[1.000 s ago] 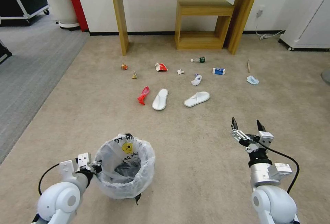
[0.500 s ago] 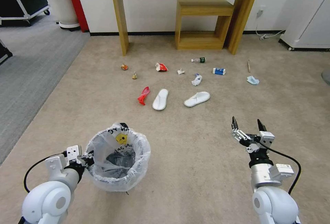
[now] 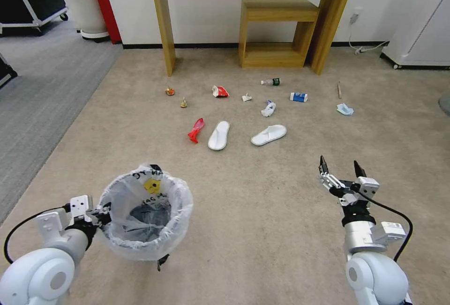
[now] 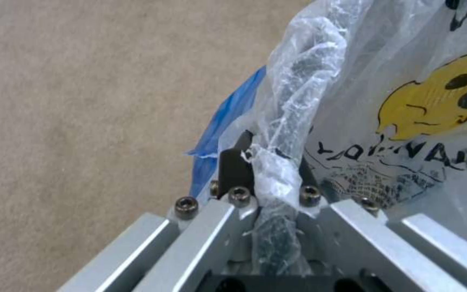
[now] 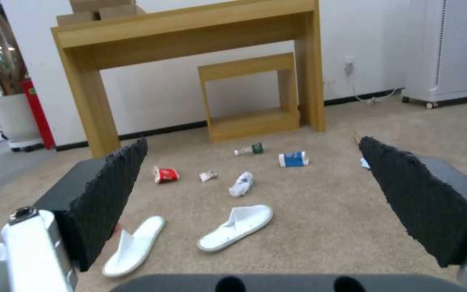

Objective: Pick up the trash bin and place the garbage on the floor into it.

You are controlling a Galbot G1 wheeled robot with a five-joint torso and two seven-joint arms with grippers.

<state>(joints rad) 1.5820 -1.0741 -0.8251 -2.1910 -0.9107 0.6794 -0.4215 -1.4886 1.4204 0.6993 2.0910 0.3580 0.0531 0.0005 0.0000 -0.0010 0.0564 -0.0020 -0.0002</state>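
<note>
In the head view, the left tool [image 3: 101,214] grips the near-left rim of the bin [image 3: 145,213], which tilts above the floor [image 3: 262,211]. The right tool [image 3: 341,170] hangs spread wide and empty over bare carpet at right. Ahead lie a red bag [image 3: 195,130], 2 slippers [image 3: 219,135] [image 3: 268,134], a bottle [image 3: 270,81], a carton [image 3: 298,97] and a mask [image 3: 344,109]. In the left wrist view, the left tool [image 4: 268,162] pinches the bin's bag-covered rim [image 4: 298,101]. In the right wrist view, the right tool's pads [image 5: 109,194] stand far apart, framing the slippers [image 5: 236,226].
</note>
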